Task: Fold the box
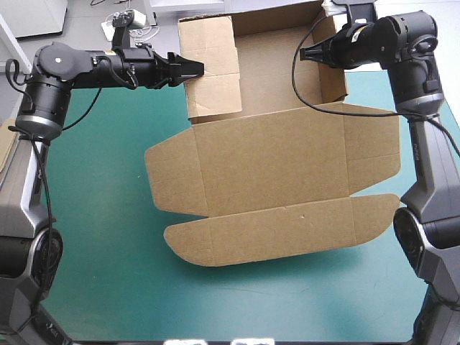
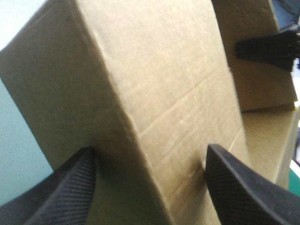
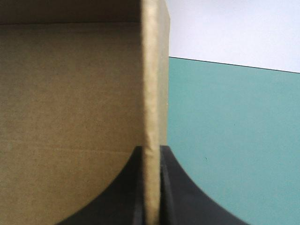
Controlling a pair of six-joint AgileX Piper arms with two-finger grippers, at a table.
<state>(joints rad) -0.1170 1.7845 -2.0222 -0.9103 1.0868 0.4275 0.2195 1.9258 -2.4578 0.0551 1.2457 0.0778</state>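
Both arms reach inward, level. The left gripper [image 1: 195, 70] stands open astride the box's [image 1: 273, 122] left wall; the right gripper [image 1: 307, 52] pinches its right wall. The tray [image 1: 277, 68] sits between them, flat lid [image 1: 273, 172] stretching toward the robot.

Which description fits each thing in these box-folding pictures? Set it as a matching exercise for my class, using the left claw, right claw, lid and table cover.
Things:
1 left claw
2 right claw
3 lid
4 table cover

Descriptions:
A brown, lying flat
B teal-green
C shut on the raised right wall
D open, astride the left side flap

Pairs: 1-D; 2-C; 3-A; 4-B
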